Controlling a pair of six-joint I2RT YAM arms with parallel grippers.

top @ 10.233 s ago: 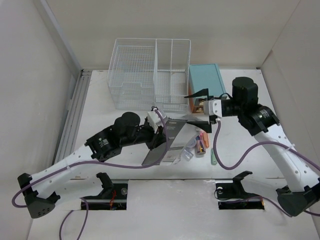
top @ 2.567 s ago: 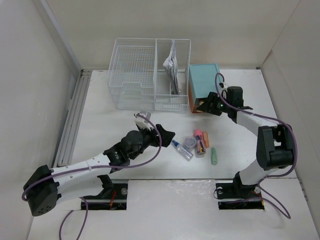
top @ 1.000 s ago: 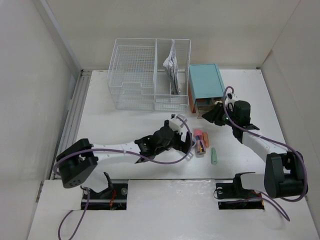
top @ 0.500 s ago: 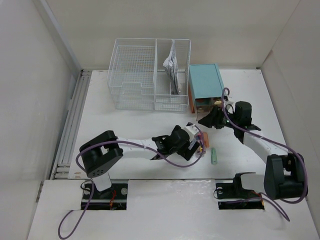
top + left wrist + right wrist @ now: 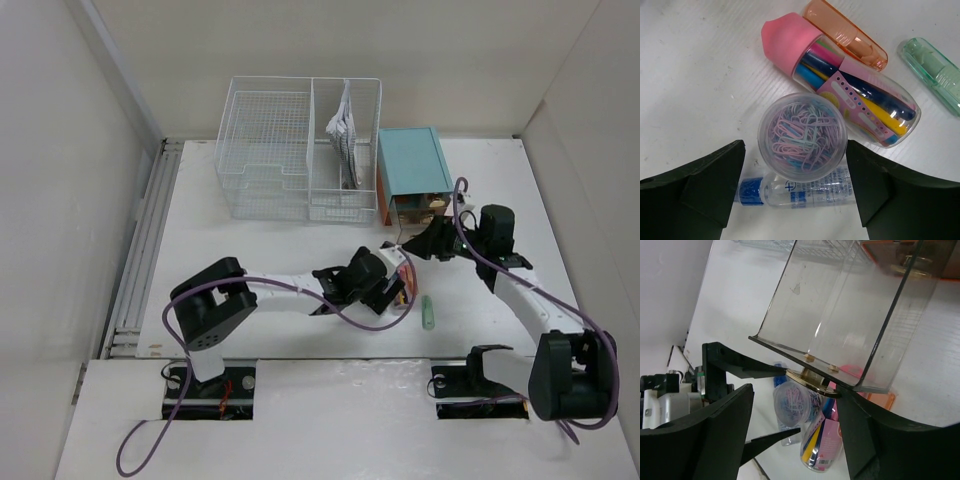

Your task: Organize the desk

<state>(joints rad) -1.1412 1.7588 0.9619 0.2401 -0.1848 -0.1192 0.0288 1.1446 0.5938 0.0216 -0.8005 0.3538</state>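
Observation:
On the white desk (image 5: 220, 250) lies a small pile. In it are a clear round tub of paper clips (image 5: 802, 135), a glue bottle (image 5: 800, 187) under the tub, a pink-capped tube of pens (image 5: 845, 95), an orange case (image 5: 845, 35) and a green case (image 5: 935, 75). My left gripper (image 5: 795, 145) (image 5: 388, 288) is open and straddles the tub, with a gap on each side. My right gripper (image 5: 796, 392) (image 5: 420, 243) is open at the brass knob (image 5: 812, 379) of the clear drawer (image 5: 840, 315). That drawer is pulled out of the teal drawer box (image 5: 410, 165).
A white wire basket (image 5: 270, 150) stands at the back, with folded papers (image 5: 345, 135) upright in its right compartment. A grooved metal rail (image 5: 150, 230) runs along the desk's left edge. The two grippers work close together beside the pile.
My left gripper has slid right over the pile and now straddles the paper-clip tub, jaws much wider. My right gripper has drawn back toward the pile and its jaws have narrowed at the drawer knob.

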